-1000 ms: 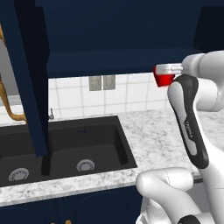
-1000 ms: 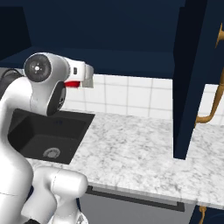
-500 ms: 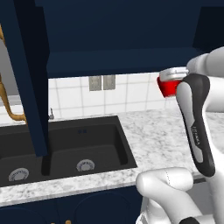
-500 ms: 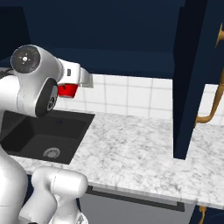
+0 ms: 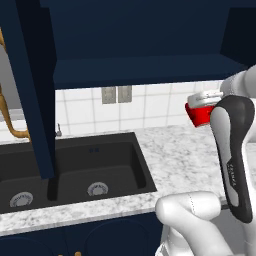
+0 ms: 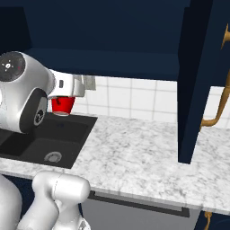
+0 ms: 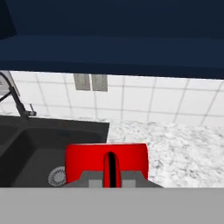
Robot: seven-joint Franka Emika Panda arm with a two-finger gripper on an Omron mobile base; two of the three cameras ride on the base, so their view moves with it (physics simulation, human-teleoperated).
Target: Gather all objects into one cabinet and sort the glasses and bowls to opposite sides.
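Mug (image 5: 201,115) and tool (image 6: 77,86) have dropped lower since a second ago, tool pinching the mug. Cabinet (image 7: 113,52) shelf edge sits above and ahead of the tool. Risk: lifting straight in clips that edge, knocking the mug loose onto the tabletop (image 6: 134,152).

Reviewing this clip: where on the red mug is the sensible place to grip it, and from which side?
The red mug is best taken by its handle, from above. It hangs upright under the gripper, over the marble counter. In the hand view its handle faces the camera. The thin handle suits a two-finger pinch; exact finger contact is hidden.
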